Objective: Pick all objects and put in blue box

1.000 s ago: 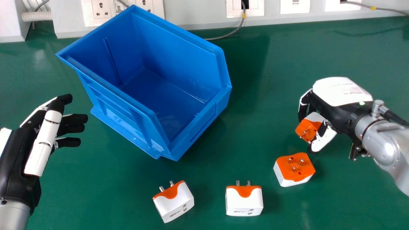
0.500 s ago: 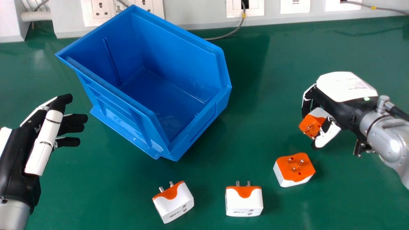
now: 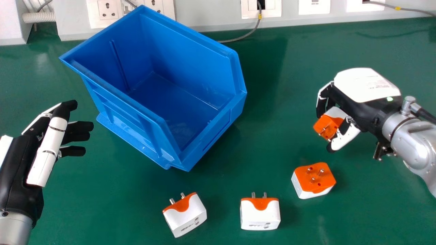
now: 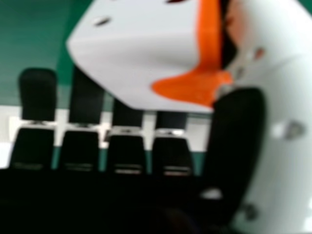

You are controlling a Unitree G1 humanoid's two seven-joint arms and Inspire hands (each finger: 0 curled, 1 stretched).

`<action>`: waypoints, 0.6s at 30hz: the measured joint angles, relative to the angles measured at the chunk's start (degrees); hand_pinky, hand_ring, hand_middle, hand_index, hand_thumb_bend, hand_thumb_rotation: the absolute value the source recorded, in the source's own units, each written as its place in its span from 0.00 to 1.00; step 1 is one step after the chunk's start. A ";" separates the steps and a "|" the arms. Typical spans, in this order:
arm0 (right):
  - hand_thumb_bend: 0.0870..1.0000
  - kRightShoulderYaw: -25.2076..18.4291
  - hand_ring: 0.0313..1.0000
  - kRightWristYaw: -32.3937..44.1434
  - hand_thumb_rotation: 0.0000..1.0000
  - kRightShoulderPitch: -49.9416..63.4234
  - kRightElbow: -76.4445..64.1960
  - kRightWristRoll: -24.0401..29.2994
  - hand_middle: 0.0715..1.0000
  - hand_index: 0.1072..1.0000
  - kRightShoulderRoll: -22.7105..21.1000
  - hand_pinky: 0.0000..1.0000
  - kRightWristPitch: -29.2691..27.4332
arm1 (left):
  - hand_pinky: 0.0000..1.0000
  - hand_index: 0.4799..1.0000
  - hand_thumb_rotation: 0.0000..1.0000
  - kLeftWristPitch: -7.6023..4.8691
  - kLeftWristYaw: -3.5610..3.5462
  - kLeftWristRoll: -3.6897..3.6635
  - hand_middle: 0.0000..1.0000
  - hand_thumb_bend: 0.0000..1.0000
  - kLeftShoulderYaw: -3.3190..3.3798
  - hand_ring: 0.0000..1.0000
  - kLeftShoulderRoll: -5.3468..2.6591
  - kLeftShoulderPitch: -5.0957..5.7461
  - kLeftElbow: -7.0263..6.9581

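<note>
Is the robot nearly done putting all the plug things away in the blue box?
Not nearly. The inside of the blue box looks empty, so nothing seems put away yet. One orange and white plug is in the right hand. Three more plugs are left on the green table.

In your head view, a green table spreads below a pale wall panel fitted with white socket plates. You've a grey cable curving down onto the table, another cable at far right, both yellow-tagged, and a ribbed white hose at upper left.
</note>
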 measured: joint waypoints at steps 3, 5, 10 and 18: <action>0.45 -0.51 0.42 0.12 0.00 0.02 -1.17 0.06 0.49 0.37 0.00 0.35 0.04 | 0.64 0.67 0.93 0.00 0.00 0.00 0.69 0.50 0.00 0.71 0.01 -0.07 0.06; 0.45 -1.01 0.42 0.34 0.00 0.04 -2.46 0.38 0.49 0.37 0.01 0.35 0.02 | 0.64 0.67 0.93 0.00 -0.03 0.00 0.69 0.50 0.00 0.71 0.02 -0.20 0.06; 0.45 -2.07 0.42 1.10 0.00 0.12 -5.22 1.69 0.49 0.38 0.01 0.34 0.11 | 0.64 0.67 0.92 -0.04 -0.13 -0.01 0.69 0.50 0.00 0.71 0.12 -0.74 0.63; 0.45 -3.64 0.42 3.52 0.00 2.01 -12.94 2.35 0.49 0.40 0.08 0.35 0.85 | 0.64 0.67 0.92 -0.06 -0.29 -0.02 0.69 0.50 0.02 0.71 0.17 -1.17 1.76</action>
